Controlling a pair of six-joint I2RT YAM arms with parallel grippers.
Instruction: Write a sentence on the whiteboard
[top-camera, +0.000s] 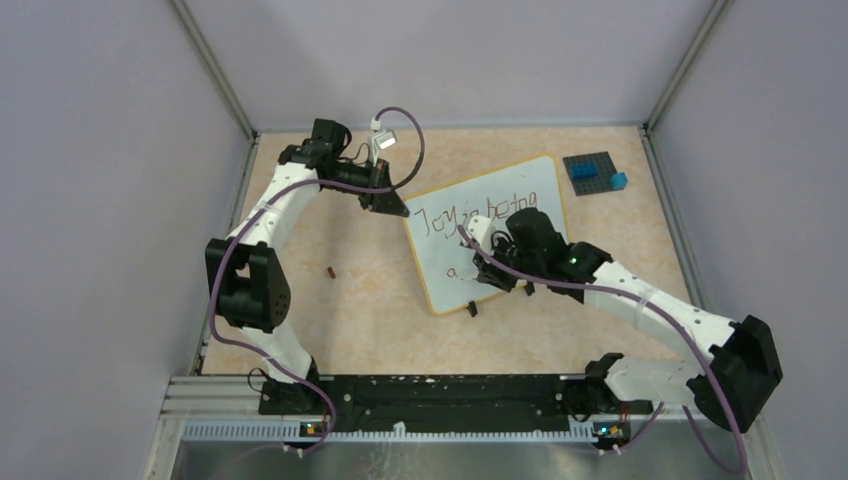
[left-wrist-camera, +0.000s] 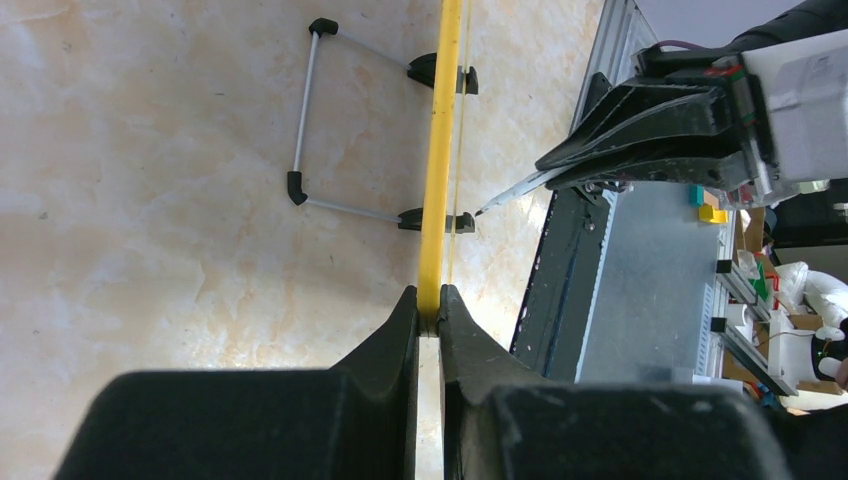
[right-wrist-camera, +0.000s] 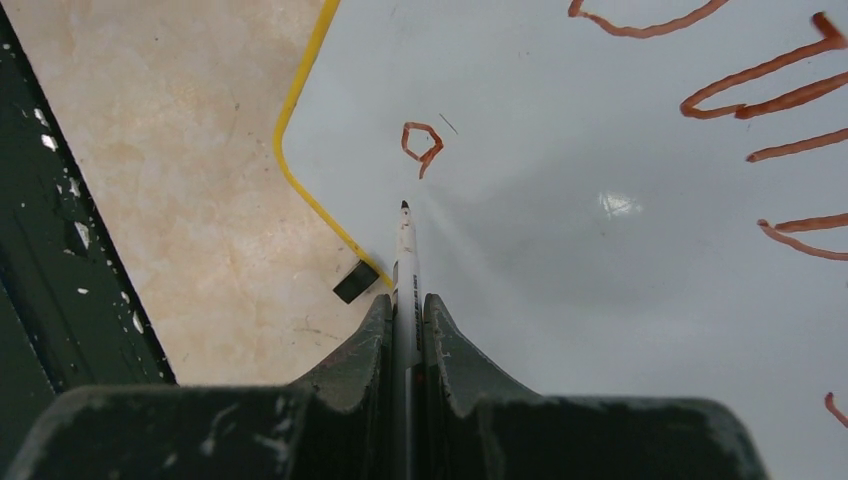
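Whiteboard (top-camera: 530, 178) — reddish-brown handwriting, the only readable writing here. The sentence (top-camera: 480, 213) stands in two lines. The upper line runs along the board's far edge from its far-left corner and reads "Joy in being". Its letters are uneven, and the last word is hard to make out where it meets the arm. Second line — a lone letter (right-wrist-camera: 422, 147), "a", near the left edge towards the near-left corner. The marker (right-wrist-camera: 404, 262) has dark print along its barrel, too small to read.

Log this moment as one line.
left gripper: shut on whiteboard rim | right gripper: shut on marker | marker tip: beside letter a, contact unclear | sentence: second line only a
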